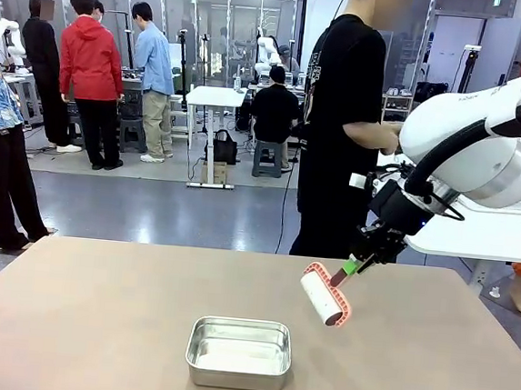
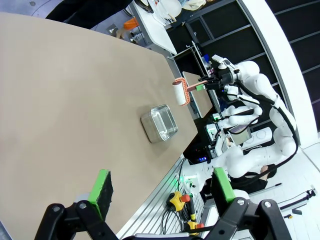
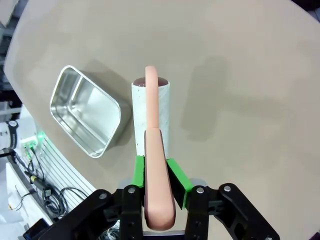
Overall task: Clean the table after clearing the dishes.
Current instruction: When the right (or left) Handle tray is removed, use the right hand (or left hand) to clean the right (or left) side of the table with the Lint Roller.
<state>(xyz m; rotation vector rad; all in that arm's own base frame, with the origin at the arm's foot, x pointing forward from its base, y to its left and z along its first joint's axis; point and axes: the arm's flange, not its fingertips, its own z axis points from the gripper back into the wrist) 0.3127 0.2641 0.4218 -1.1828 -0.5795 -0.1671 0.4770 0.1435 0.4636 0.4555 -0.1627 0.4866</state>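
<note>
Tabletop [image 1: 94, 326]: plain beige-brown, spans the whole near field.

Right arm [image 1: 484, 146]: enters from the right and reaches down toward the right-of-centre part of the tabletop.

Person [image 1: 340, 120]: black T-shirt, standing at the far edge, right of centre, turned toward the right.

Steel pan [image 1: 238, 352]: small, rectangular with rounded corners, shiny. It sits flat on the tabletop near the near edge, about centre.

Lint roller [image 1: 326, 294]: white roll on a salmon-pink handle, right of and just beyond the pan, apart from it. The roll end points down and toward the near side. In the right wrist view its shadow falls apart from the roll, so it appears lifted off the surface.

Right gripper [image 1: 353, 265]: closed on the pink handle, green pads pressed against either side of it.

Left gripper [image 2: 161, 185]: spread wide, nothing between the green pads [image 2: 102, 187]. It hangs over the tabletop's near edge, well apart from the pan.
</note>
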